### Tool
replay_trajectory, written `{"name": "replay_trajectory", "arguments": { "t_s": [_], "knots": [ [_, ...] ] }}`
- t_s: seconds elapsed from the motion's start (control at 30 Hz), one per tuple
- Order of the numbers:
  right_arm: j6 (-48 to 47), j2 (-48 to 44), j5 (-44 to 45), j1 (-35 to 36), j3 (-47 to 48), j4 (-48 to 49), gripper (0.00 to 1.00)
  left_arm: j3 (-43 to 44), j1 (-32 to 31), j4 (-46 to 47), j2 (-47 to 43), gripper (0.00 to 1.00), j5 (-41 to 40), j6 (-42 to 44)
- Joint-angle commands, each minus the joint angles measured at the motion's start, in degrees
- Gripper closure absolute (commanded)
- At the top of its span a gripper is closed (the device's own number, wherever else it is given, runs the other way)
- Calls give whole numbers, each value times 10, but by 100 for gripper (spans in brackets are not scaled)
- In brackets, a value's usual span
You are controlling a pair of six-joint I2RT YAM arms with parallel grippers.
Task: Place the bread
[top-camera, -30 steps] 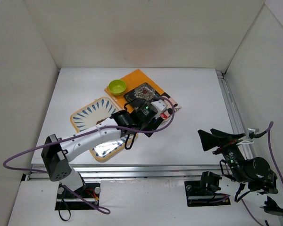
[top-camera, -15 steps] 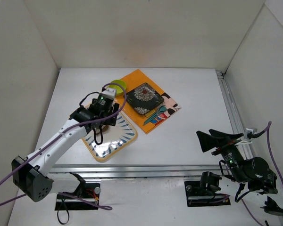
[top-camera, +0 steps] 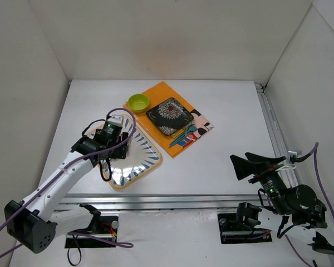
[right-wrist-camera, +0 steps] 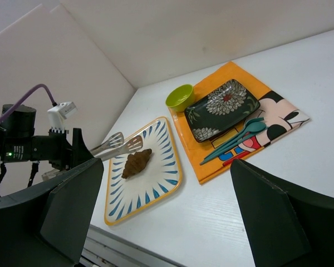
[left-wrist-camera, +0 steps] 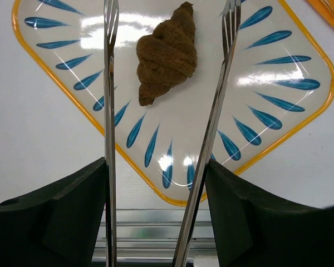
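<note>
The bread (left-wrist-camera: 167, 53) is a dark-brown croissant-shaped piece lying on the white plate with blue petals and a yellow rim (left-wrist-camera: 256, 111). It also shows in the right wrist view (right-wrist-camera: 136, 162). My left gripper (left-wrist-camera: 171, 15) carries metal tongs; they are open, one blade on each side of the bread, apart from it. In the top view the left gripper (top-camera: 112, 139) hovers over the plate (top-camera: 142, 158) and hides the bread. My right gripper (top-camera: 250, 165) is open and empty at the near right.
An orange placemat (top-camera: 164, 92) at the back centre carries a lime-green bowl (top-camera: 138, 102), a dark flowered square dish (top-camera: 168, 115) and teal spoons (top-camera: 185, 133). White walls enclose the table. A metal rail (top-camera: 172, 200) runs along the near edge.
My left arm swung from over the placemat leftward to the plate, then drew back a little toward the near side. The right arm has not moved.
</note>
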Motion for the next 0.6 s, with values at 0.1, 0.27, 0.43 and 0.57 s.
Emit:
{"name": "replay_trajectory", "arguments": {
  "t_s": [0.1,0.27,0.43,0.57],
  "knots": [
    [0,26,-8,2,12,28,2,-3,1,-24,-46,37,-34,-28],
    [-1,14,-8,3,10,27,2,-15,-5,-21,-41,36,-27,-35],
    [-2,7,-9,2,11,27,2,-23,-5,-14,-22,36,-14,-35],
    [-2,11,-8,2,11,27,2,-27,-10,-5,-12,35,-7,-35]
  ]
}}
